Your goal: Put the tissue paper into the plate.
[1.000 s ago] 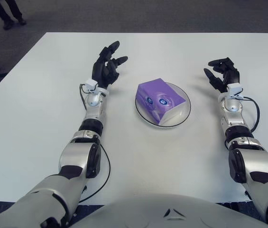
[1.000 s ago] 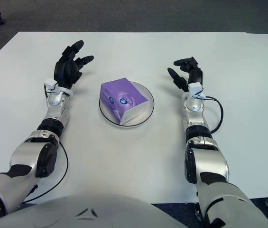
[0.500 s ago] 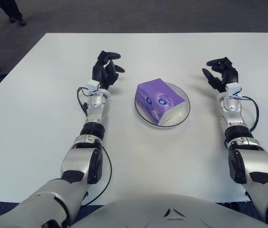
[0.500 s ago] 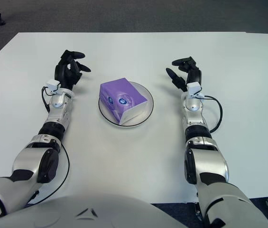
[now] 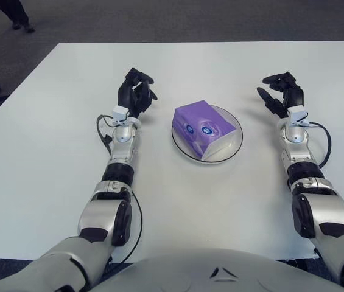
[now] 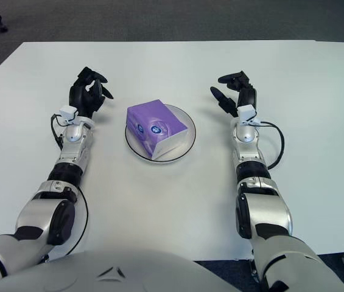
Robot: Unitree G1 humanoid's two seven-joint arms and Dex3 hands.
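A purple tissue pack [image 5: 202, 129] lies on the white round plate [image 5: 235, 142] in the middle of the white table. My left hand [image 5: 135, 94] rests on the table to the left of the plate, its fingers curled and holding nothing. My right hand [image 5: 281, 94] is to the right of the plate, fingers spread and empty. Neither hand touches the pack or the plate.
The white table [image 5: 50, 152] stretches wide around the plate. Dark carpet lies beyond its far edge, where a person's legs [image 5: 13, 12] stand at the top left. Cables [image 5: 327, 146] run along both forearms.
My left hand has curled its fingers in and drawn back slightly towards me. The right hand, pack and plate have barely moved.
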